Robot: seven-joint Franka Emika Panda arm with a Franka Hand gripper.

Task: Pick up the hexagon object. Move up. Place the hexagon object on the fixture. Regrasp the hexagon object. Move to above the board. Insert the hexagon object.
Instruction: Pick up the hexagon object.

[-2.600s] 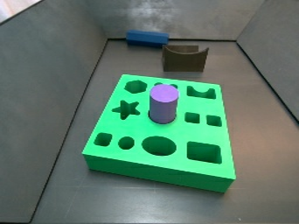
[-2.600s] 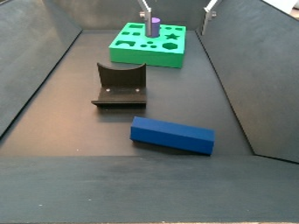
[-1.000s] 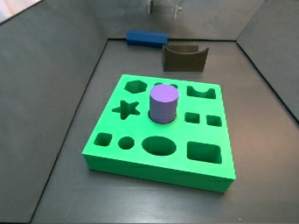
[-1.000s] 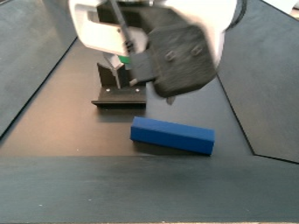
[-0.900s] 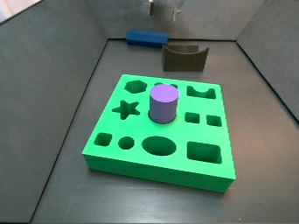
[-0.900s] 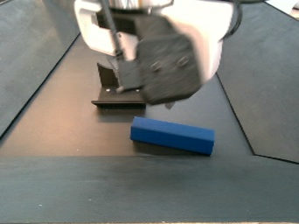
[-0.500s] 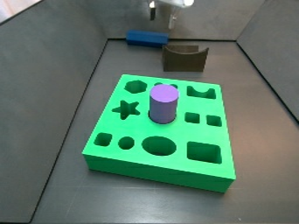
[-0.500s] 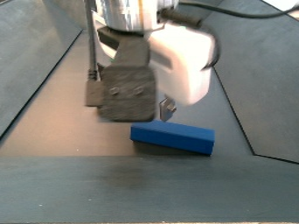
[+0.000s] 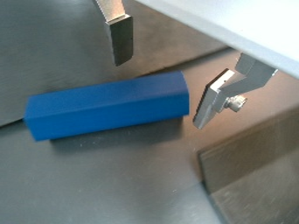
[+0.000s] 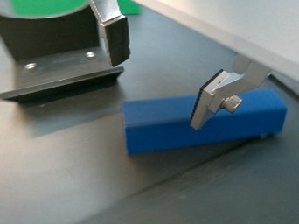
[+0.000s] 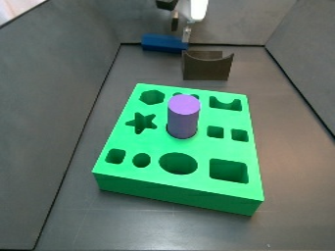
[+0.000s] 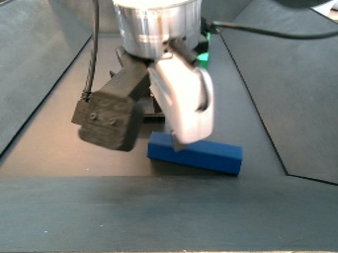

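The hexagon object [image 9: 105,107] is a long bright blue bar lying flat on the dark floor. It also shows in the wrist view [image 10: 176,131] and in both side views [image 11: 160,43] [image 12: 199,155]. My gripper [image 9: 167,72] hangs just above one end of the bar, open and empty, with one finger [image 9: 121,37] on either side [image 10: 212,101]. The fixture [image 10: 52,48], a dark olive block with a U-shaped notch, stands close beside the bar [image 11: 207,64]. The green board [image 11: 183,147] lies further off.
A purple cylinder [image 11: 185,116] stands upright in a hole of the board. Grey walls [image 11: 78,69] enclose the floor on all sides. The bar lies near the back wall [image 11: 222,25]. The gripper's body hides the fixture and most of the board in a side view [image 12: 158,59].
The gripper has come into view and lowered toward the blue bar, jaws open. The bar, fixture, board and purple cylinder have not moved.
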